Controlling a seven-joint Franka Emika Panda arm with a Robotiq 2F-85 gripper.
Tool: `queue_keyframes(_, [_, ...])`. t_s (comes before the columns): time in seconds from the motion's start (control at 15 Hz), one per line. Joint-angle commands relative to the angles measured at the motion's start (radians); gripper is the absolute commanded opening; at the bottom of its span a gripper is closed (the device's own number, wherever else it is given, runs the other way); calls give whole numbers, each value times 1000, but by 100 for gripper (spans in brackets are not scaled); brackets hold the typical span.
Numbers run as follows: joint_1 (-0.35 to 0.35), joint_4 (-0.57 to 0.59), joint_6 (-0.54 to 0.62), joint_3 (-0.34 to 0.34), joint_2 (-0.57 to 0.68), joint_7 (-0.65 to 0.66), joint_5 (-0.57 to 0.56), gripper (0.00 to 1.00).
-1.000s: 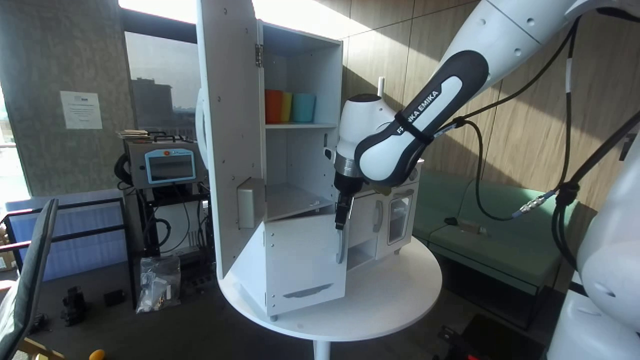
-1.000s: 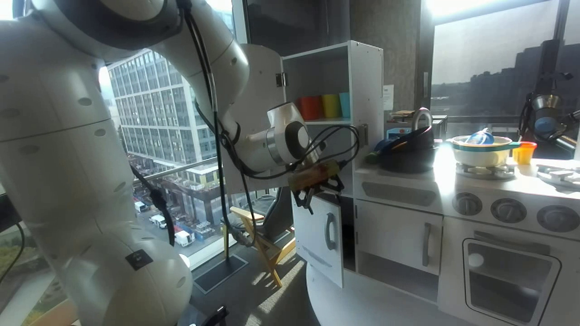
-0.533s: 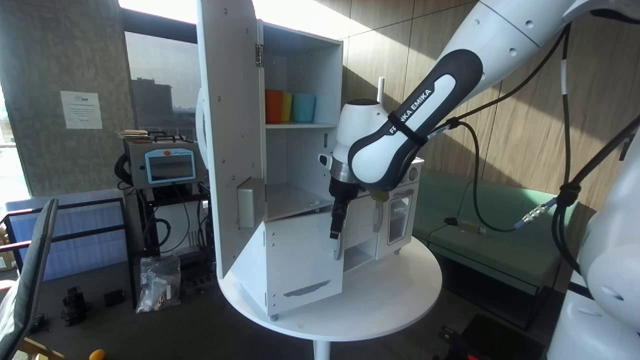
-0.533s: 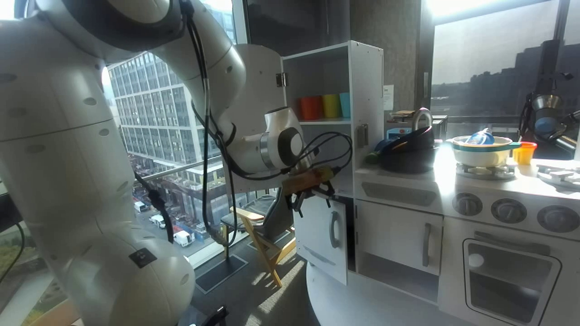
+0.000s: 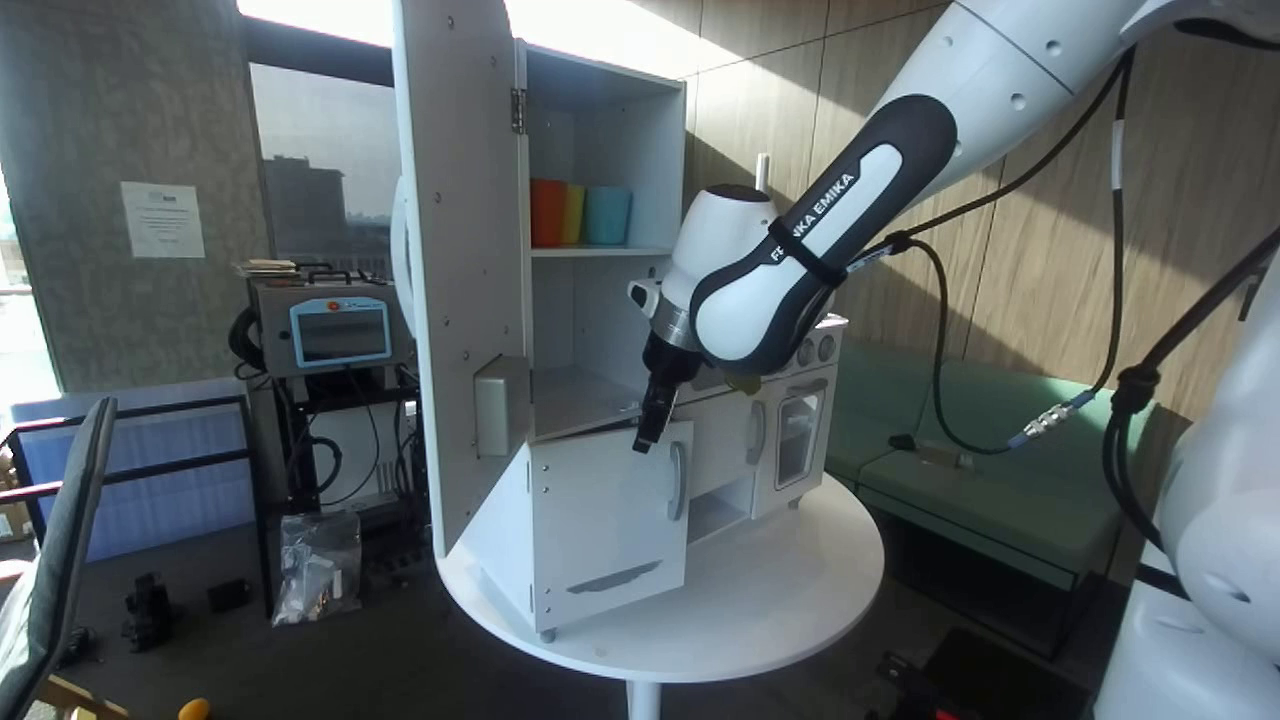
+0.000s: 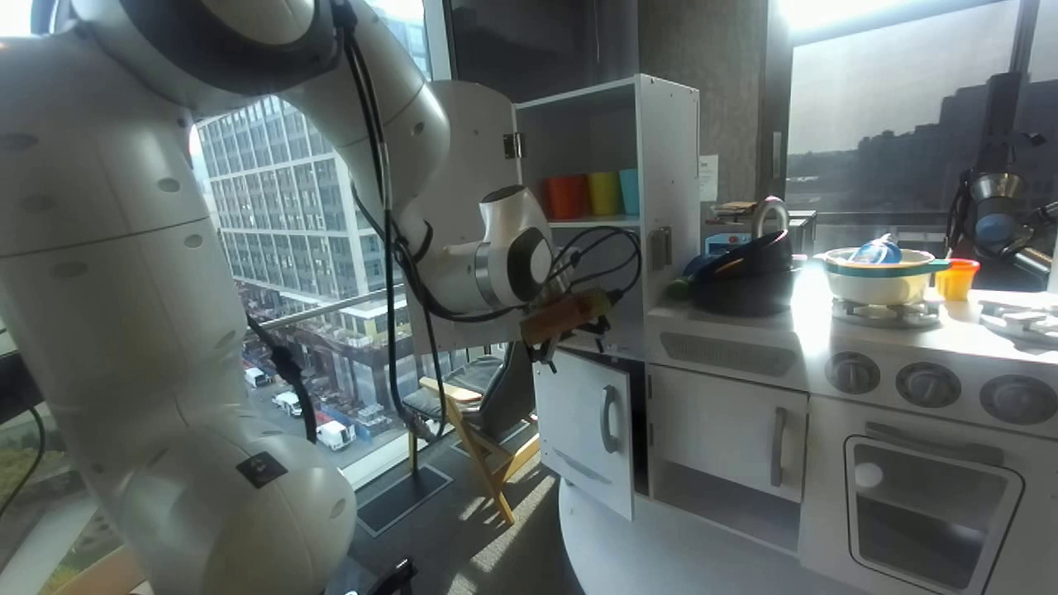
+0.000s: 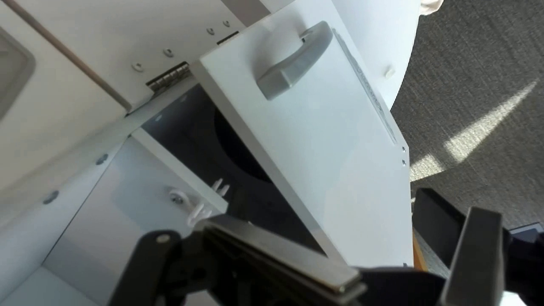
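The hand [image 5: 646, 437] was black with grey pads [image 7: 476, 250]. The arm [image 5: 870, 190] was white, with a black stripe [image 5: 930, 120] bearing white letters [image 5: 833, 203]. The door [image 7: 335, 165] was white and its handle [image 7: 299, 63] plain grey. There was a red-orange cup [image 6: 566, 197], a yellow cup [image 6: 604, 193] and a light-blue cup [image 6: 630, 192]. The pot [image 6: 876, 287] was cream with a teal rim [image 6: 860, 268]. The knobs [image 6: 927, 385] were grey. The bench [image 5: 780, 600] was white, the seat [image 5: 990, 510] soft green, the wall [image 5: 1060, 240] tan with wood grain, and the carpet [image 7: 476, 76] dark grey, finely flecked.

Up and away goes the gripper [image 5: 645, 443], tilting clear of the grey handle [image 5: 681, 480]; the lower door [image 5: 600, 520] has swung slightly inward.
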Motion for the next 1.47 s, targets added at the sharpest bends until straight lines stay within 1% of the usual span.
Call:
queue_keyframes(0.0, [-24, 36, 38, -3, 36, 13, -63, 100])
queue_keyframes(0.4, [-68, 84, 48, -25, 108, 41, -150, 100])
queue_keyframes(0.6, [-79, 114, 22, -41, 139, 105, -201, 100])
queue_keyframes(0.8, [-72, 101, -58, -31, 124, 95, -142, 100])
queue_keyframes(1.0, [-69, 90, -120, -28, 116, 127, -155, 100])
queue_keyframes(1.07, [-66, 86, -144, -23, 113, 127, -141, 100])
queue_keyframes(1.13, [-63, 76, -159, -14, 109, 102, -103, 100])
queue_keyframes(1.27, [-57, 64, -183, -2, 105, 90, -65, 100])
queue_keyframes(1.4, [-48, 44, -174, 16, 102, 52, 5, 100])
